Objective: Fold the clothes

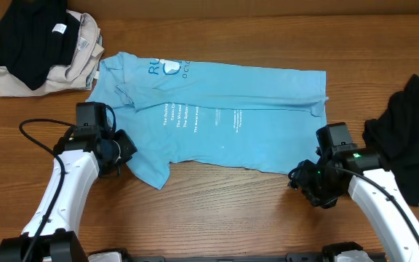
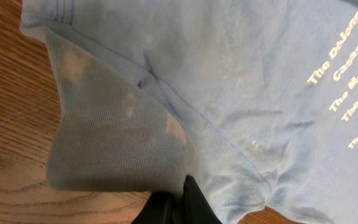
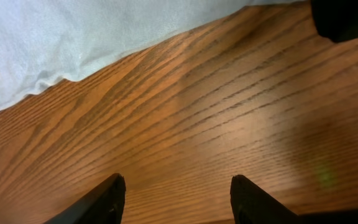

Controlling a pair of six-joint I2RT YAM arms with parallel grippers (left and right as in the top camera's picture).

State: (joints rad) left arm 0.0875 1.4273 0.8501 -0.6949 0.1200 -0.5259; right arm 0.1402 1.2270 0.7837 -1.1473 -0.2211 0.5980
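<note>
A light blue short-sleeved T-shirt (image 1: 224,116) with white lettering lies spread across the middle of the table, collar end to the left. My left gripper (image 1: 124,151) is at the shirt's near left sleeve. In the left wrist view its fingers (image 2: 180,198) are shut on the edge of the blue fabric (image 2: 229,81), and the sleeve piece (image 2: 110,143) hangs in front of them. My right gripper (image 1: 305,182) is just off the shirt's near right corner. In the right wrist view it (image 3: 179,190) is open and empty over bare wood, with the shirt's hem (image 3: 73,43) ahead to the left.
A pile of black (image 1: 31,36) and beige (image 1: 86,44) clothes lies at the back left corner. Another black garment (image 1: 413,138) lies at the right edge, close to my right arm; its corner shows in the right wrist view (image 3: 347,18).
</note>
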